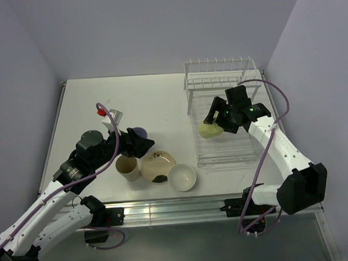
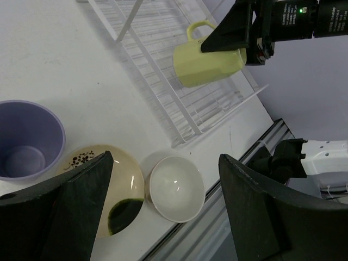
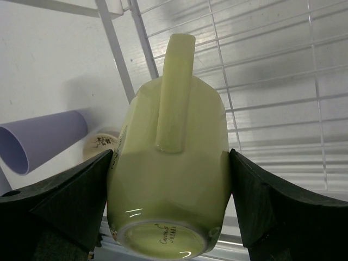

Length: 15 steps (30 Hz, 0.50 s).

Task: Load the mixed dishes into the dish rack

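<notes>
My right gripper (image 1: 221,120) is shut on the pale yellow-green mug (image 1: 210,130), holding it on its side over the white wire dish rack (image 1: 244,147). In the right wrist view the mug (image 3: 168,185) fills the gap between the fingers (image 3: 70,201), handle up, base toward the camera. My left gripper (image 1: 143,144) is open and empty above the cream plate (image 1: 158,166). The lavender tumbler (image 1: 141,132) is half hidden behind it. The tan tumbler (image 1: 127,167) and the white bowl (image 1: 182,177) stand beside the plate. The left wrist view shows the tumbler (image 2: 24,141), plate (image 2: 128,185), bowl (image 2: 176,187) and mug (image 2: 209,60).
The rack's upright prongs (image 1: 219,71) rise at its far end by the back wall. A small white piece with a red cap (image 1: 105,112) is mounted on my left arm at the wrist. A metal rail (image 1: 166,209) runs along the table's near edge.
</notes>
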Available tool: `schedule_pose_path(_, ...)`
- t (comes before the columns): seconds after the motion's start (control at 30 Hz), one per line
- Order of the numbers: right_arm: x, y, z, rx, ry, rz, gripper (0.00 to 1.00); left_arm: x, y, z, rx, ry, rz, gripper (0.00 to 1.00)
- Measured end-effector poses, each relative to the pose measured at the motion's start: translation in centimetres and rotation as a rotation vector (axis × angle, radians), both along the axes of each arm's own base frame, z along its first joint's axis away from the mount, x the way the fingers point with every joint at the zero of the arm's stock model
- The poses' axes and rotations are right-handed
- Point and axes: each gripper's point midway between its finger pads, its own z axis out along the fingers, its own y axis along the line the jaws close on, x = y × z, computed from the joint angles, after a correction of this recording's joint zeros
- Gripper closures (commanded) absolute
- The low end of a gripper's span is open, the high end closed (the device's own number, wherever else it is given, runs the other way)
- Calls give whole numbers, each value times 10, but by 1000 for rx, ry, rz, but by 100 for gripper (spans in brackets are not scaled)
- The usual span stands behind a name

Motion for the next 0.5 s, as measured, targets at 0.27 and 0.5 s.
schedule_pose_path(0.27, 14, -3, -22, -41, 41, -24, 100, -2, -2, -4, 2, 12, -14, 15)
schedule_pose_path(0.5, 20, -6, -39, -77, 77, -39, 100, -3, -2, -4, 1, 12, -20, 15)
